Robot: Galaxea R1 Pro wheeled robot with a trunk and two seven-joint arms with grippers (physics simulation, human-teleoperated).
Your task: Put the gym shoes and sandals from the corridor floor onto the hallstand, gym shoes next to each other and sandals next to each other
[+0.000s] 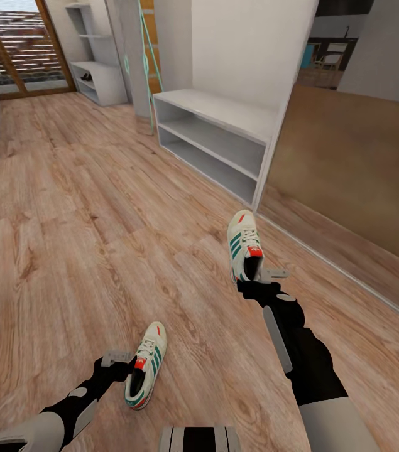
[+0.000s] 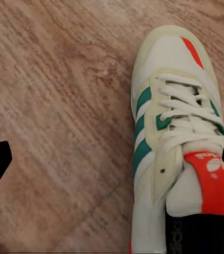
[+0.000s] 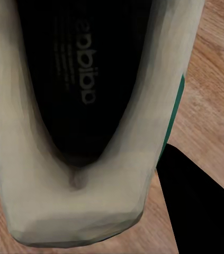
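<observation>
Wood-plank corridor floor (image 1: 67, 207) runs ahead of us, and each gym shoe sits right at an arm. Our right end effector (image 1: 254, 280) straddles the heel of the right gym shoe (image 1: 244, 243), fingers spread either side; whether they press it we cannot tell. That shoe's long axis points its toe away from us, toward the low white counter (image 1: 218, 113). Our left end effector (image 1: 125, 366) sits at the collar of the left gym shoe (image 1: 147, 364), fingers spread, toe also pointing away. The hallstand (image 1: 98, 75) stands far down the corridor.
</observation>
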